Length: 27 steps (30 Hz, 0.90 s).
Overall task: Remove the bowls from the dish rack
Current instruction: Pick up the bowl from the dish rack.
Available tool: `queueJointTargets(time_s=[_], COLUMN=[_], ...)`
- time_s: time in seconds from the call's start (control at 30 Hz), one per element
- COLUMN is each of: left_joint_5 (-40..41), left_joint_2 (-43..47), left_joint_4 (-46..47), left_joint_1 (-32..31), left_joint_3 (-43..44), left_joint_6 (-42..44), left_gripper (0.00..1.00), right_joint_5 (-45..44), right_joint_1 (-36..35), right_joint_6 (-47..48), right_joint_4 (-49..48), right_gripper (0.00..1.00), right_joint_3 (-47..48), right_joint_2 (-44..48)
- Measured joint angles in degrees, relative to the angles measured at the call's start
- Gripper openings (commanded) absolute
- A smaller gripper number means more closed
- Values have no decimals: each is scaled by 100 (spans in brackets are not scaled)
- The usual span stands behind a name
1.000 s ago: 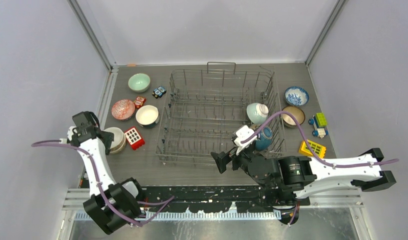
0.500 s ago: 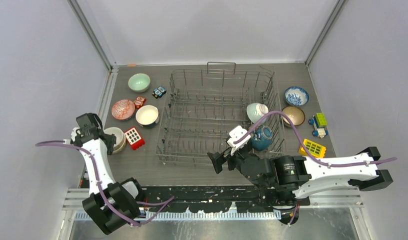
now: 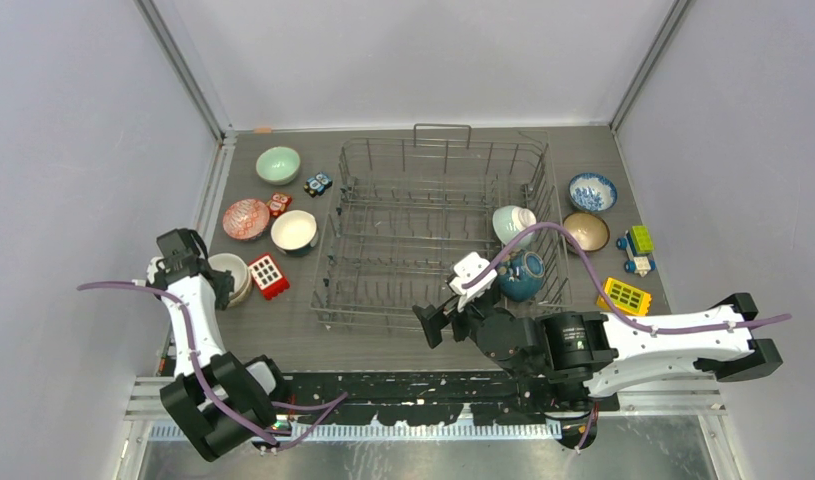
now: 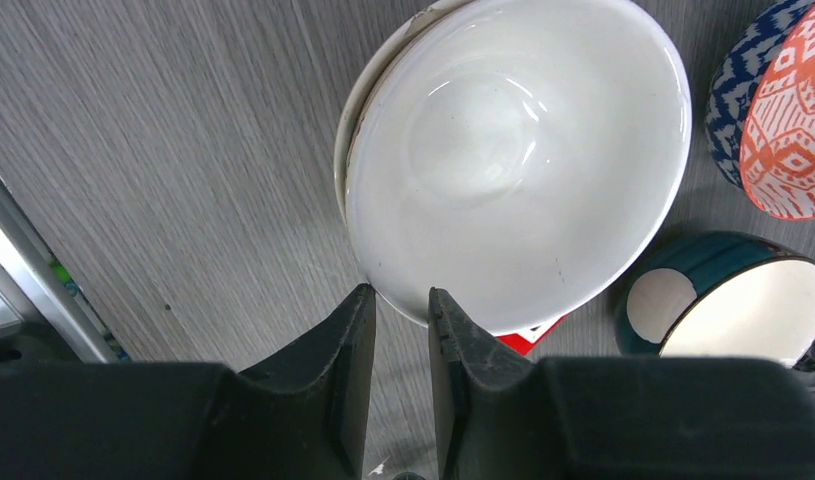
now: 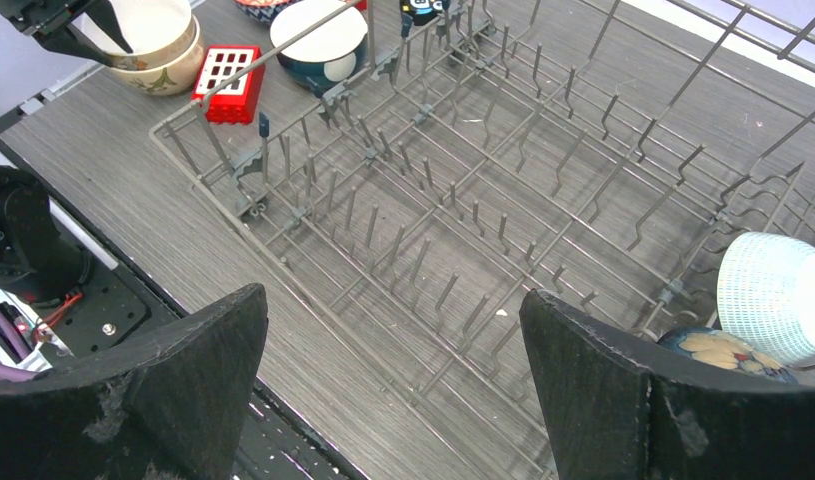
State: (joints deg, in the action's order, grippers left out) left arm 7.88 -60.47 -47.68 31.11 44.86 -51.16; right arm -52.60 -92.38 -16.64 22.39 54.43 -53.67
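The dish rack [image 3: 438, 235] sits in the middle of the counter [image 3: 283, 335]. Two bowls are in the rack, both at its right end. A pale bowl [image 3: 513, 224] lies tipped on its side. A dark blue bowl [image 3: 524, 276] sits just in front of it, near the front right corner.

Four bowls sit on the counter left of the rack. They are a green bowl [image 3: 278, 165] by the back corner, a pink bowl [image 3: 246, 218], a white bowl [image 3: 294, 230] close to the rack, and a tan bowl [image 3: 231, 278] farther left. The tan bowl is stacked inside another bowl. A red block [image 3: 268, 275] lies between it and the rack.

Two more bowls sit right of the rack, a blue and white bowl [image 3: 592, 191] and a brown bowl [image 3: 586, 231].

The left arm [image 3: 188, 310] is left of the rack, over the tan bowl. The left jaws have only a thin gap and hold nothing. The bowl's rim shows just past their tips.

The right arm [image 3: 623, 345] reaches to the front edge of the rack. The right jaws are spread wide and hold nothing.
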Motion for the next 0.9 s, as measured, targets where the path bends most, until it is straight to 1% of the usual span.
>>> queueJointTargets(time_s=[0.13, 0.23, 0.37, 0.43, 0.5, 0.57, 0.7, 0.83, 0.9], left_joint_5=[-22, -109, -302, -378, -439, -476, -496, -516, -520], left_joint_2=[-2, 9, 94, 258, 433, 579, 686, 697, 667], left_joint_4=[26, -35, -243, -258, -254, -249, -136, 162, 278], left_joint_1=[0, 0, -85, -247, -448, -717, -1561, -2627, -3038], left_joint_3=[-22, 42, 498, 802, 1091, 1421, 2000, 2107, 2107], left_joint_6=[48, 63, 55, 44, 55, 83, 260, 498, 590], left_gripper=[33, 40, 53, 61, 65, 68, 74, 77, 79], right_joint_5=[2, -2, -55, -118, -236, -358, -479, -393, -188], right_joint_1=[0, 0, 0, 0, 0, 2, 275, 953, 1480], right_joint_6=[0, 4, 76, 197, 363, 533, 863, 942, 911], right_joint_4=[2, 31, 105, 164, 205, 216, 313, 457, 623], right_gripper=[100, 100, 100, 100, 100, 100, 100, 100, 100], right_joint_3=[4, 52, 221, 343, 498, 654, 1064, 1390, 1578], right_joint_2=[-48, -63, -50, -15, 39, 83, 129, 83, -15])
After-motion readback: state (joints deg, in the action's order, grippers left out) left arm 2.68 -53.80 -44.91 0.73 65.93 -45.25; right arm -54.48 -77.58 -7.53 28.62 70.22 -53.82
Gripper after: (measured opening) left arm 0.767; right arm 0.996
